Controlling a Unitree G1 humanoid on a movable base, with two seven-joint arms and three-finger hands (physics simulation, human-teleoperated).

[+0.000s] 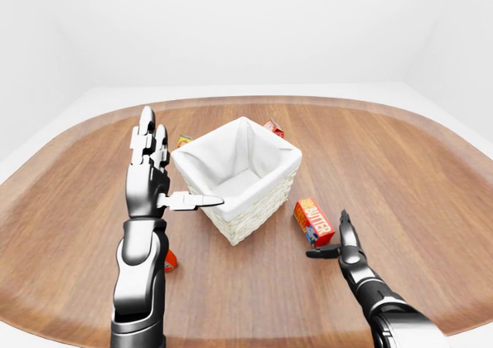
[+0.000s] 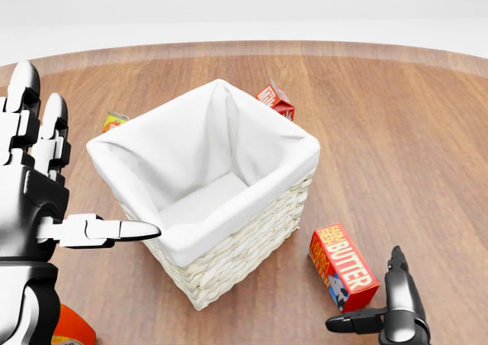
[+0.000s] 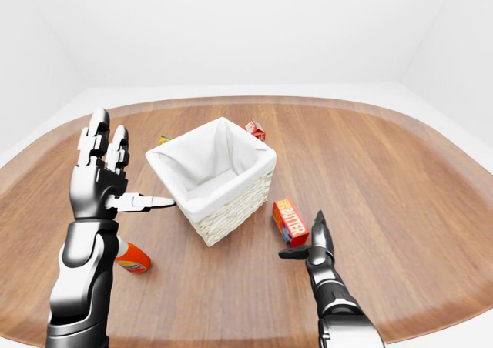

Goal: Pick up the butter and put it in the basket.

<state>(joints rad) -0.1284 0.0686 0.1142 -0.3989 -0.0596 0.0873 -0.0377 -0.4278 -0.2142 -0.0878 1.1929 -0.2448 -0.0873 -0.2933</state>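
Butter (image 2: 342,266) lies untouched on the table (image 2: 427,131), just right of the basket (image 2: 229,238), which holds nothing. Right hand (image 2: 381,314) hovers spread just below it; left hand (image 2: 46,192) stands spread beside the basket. Grasping, lifting and placing all remain.

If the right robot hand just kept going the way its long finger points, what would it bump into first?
Probably the butter: the right robot hand is open just below it in the head view, with its long finger aimed up the picture past the box's right end. Depth is unclear, so it might slip past.
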